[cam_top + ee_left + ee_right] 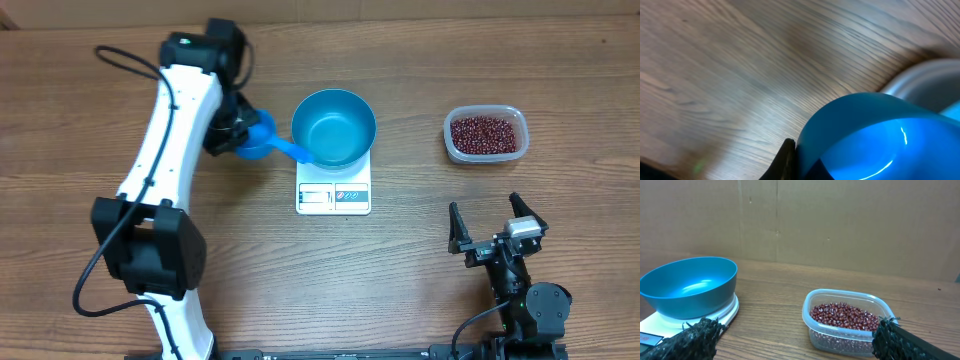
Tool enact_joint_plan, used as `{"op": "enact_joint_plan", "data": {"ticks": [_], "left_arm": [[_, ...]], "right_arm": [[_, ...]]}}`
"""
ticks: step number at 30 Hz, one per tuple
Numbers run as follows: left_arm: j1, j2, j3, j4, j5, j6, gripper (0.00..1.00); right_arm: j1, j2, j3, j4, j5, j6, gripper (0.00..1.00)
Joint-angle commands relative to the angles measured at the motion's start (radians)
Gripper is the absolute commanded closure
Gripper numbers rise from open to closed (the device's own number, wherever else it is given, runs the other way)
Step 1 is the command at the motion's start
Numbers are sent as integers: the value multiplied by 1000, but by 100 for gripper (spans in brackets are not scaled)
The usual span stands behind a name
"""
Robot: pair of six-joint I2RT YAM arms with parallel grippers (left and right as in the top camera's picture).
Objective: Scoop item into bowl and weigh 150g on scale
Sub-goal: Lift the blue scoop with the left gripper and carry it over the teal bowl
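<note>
The beans (486,133) all lie in the clear tub (449,142) on the right of the bench (400,290), well apart from the bowl (333,125), which stands empty on the scale (333,195) — so you're at the start of scooping. Your left pincer (240,135) is closed on the blue scoop (262,138), seemingly empty, just beside the bowl; the right pincer (486,210) gapes, holding nothing. Next, I'd judge, the scoop must cross to the tub and dig in — without nudging bowl or scale.

Clear tub (448,138), blue scoop (268,142), wooden table (400,270)
</note>
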Motion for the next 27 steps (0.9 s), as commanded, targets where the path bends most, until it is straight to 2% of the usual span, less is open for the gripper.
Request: {"op": "enact_joint_plan", "data": {"ticks": [1,6,11,16,27], "left_arm": [[-62,10,22,25,-36,-17,96],[-148,10,22,91,-57,43,96],[-203,10,23,192,-25,46,96],[-222,10,24,248,-4,46,96],[-226,10,52,272,6,39,96]], "right_arm": [[-3,-10,-10,4,-5,-15,0],[-3,-10,-10,4,-5,-15,0],[-3,-10,-10,4,-5,-15,0],[-3,-10,-10,4,-5,-15,0],[-3,-10,-10,9,-5,-15,0]]}}
